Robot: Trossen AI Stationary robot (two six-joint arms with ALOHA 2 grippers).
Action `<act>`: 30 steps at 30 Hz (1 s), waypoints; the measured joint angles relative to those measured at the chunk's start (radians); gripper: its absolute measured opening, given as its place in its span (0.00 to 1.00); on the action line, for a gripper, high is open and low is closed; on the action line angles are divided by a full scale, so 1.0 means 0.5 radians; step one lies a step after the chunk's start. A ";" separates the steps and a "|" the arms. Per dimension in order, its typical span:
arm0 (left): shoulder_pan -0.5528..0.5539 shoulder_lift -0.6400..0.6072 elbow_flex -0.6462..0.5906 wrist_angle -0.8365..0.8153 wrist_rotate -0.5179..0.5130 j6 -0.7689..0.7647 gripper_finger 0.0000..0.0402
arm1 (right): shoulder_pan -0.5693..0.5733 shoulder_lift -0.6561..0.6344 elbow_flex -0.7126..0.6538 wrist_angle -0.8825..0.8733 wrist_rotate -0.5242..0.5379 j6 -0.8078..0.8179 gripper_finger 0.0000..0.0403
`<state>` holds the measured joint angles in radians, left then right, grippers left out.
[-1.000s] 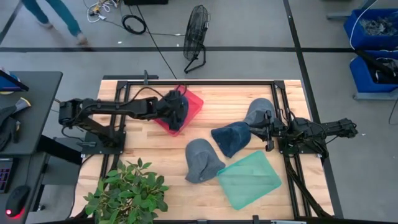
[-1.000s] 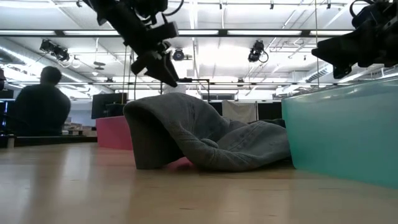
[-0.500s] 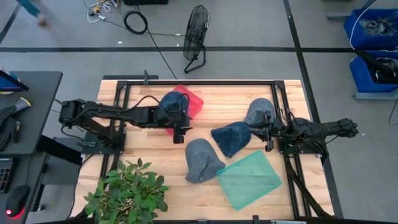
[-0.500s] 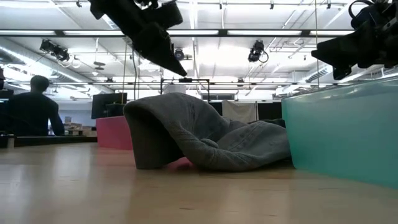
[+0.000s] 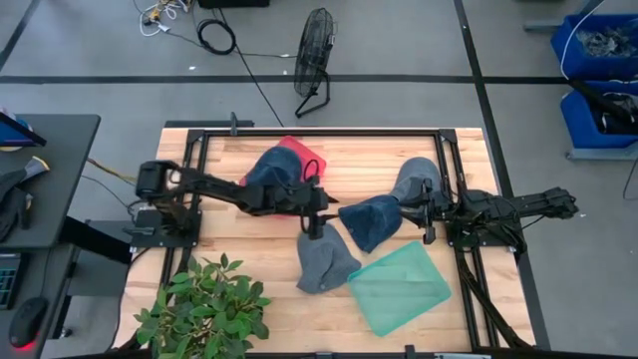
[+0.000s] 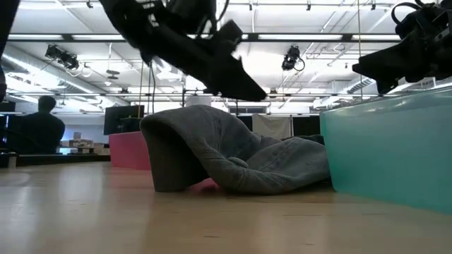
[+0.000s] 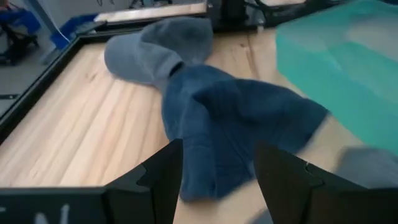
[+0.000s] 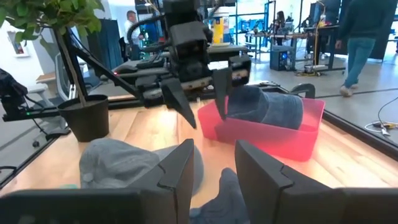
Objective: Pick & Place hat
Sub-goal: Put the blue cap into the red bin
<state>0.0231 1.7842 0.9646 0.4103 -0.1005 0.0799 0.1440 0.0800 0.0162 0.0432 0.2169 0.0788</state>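
Observation:
A blue hat (image 5: 267, 168) lies in the red bin (image 5: 304, 160) at the far left; it also shows in the right wrist view (image 8: 267, 106). A dark blue hat (image 5: 371, 219) lies at mid-table, with a grey-blue hat (image 5: 414, 179) beyond it and a grey hat (image 5: 324, 259) nearer. My left gripper (image 5: 312, 227) is open and empty, above the table between the red bin and the dark blue hat (image 7: 236, 124). My right gripper (image 5: 424, 211) is open at the right edge of the dark blue hat, high over the table.
A teal bin (image 5: 399, 287) stands at the near right, next to the grey hat (image 6: 212, 155). A potted plant (image 5: 204, 309) stands at the near left corner. Black frame rails (image 5: 319, 130) run along the table's edges. People move in the room behind.
My left gripper has drawn away from the red bin toward the table's right and near side, and now hangs between the grey hat and the dark blue hat. The blue hat has stayed in the red bin.

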 joint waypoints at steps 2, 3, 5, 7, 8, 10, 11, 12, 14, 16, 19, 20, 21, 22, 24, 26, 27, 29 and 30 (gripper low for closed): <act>0.001 0.090 0.000 0.144 -0.003 -0.032 0.49 | 0.000 0.009 0.000 0.001 0.001 0.001 0.31; 0.007 0.127 0.000 0.179 -0.002 -0.033 0.49 | 0.000 0.013 0.000 0.000 0.001 0.001 0.31; 0.022 0.201 0.000 0.246 0.003 -0.033 0.49 | 0.000 0.023 0.000 -0.001 0.001 0.001 0.31; 0.049 0.268 0.000 0.285 0.001 -0.034 0.49 | 0.000 0.026 0.000 -0.001 0.002 0.001 0.31; 0.064 0.289 -0.001 0.276 -0.001 -0.036 0.49 | 0.000 0.027 0.000 -0.001 0.000 0.002 0.31; 0.092 0.347 -0.002 0.311 -0.007 -0.037 0.49 | 0.000 0.027 0.000 -0.001 0.001 0.004 0.31; 0.106 0.369 -0.002 0.315 -0.006 -0.040 0.49 | 0.000 0.027 0.000 -0.001 0.001 0.004 0.31; 0.119 0.392 -0.002 0.327 -0.006 -0.048 0.49 | 0.000 0.027 0.000 -0.001 0.001 0.005 0.31; 0.145 0.430 -0.002 0.342 -0.003 -0.078 0.49 | 0.000 0.027 0.000 0.000 0.001 0.006 0.31; 0.165 0.467 -0.002 0.350 0.009 -0.097 0.49 | 0.000 0.029 0.000 0.000 0.002 0.005 0.31; 0.175 0.491 -0.002 0.346 0.040 -0.067 0.49 | 0.000 0.029 0.000 -0.001 0.002 0.005 0.31; 0.175 0.491 -0.002 0.343 0.039 -0.051 0.49 | 0.000 0.029 0.000 -0.001 0.002 0.005 0.31; 0.175 0.490 -0.002 0.363 0.039 -0.050 0.49 | 0.000 0.029 0.000 0.000 0.002 0.006 0.31; 0.172 0.486 -0.002 0.387 0.040 -0.050 0.49 | 0.000 0.029 0.000 -0.001 0.001 0.005 0.31; 0.168 0.479 -0.002 0.475 0.070 -0.047 0.49 | 0.000 0.029 0.000 0.000 0.002 0.005 0.31; 0.168 0.477 0.000 0.555 0.140 -0.057 0.49 | 0.000 0.029 0.000 -0.001 0.001 0.005 0.31; 0.167 0.477 0.000 0.571 0.178 -0.078 0.49 | -0.001 0.029 0.000 -0.001 0.002 0.005 0.31; 0.167 0.477 0.000 0.547 0.221 -0.087 0.49 | 0.000 0.030 0.000 -0.001 0.002 0.004 0.31; 0.167 0.477 -0.001 0.519 0.224 -0.087 0.49 | 0.000 0.030 0.000 -0.001 0.002 0.004 0.31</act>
<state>0.1066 2.0228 0.9642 0.6696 0.0116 0.0367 0.1440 0.0948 0.0162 0.0429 0.2176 0.0811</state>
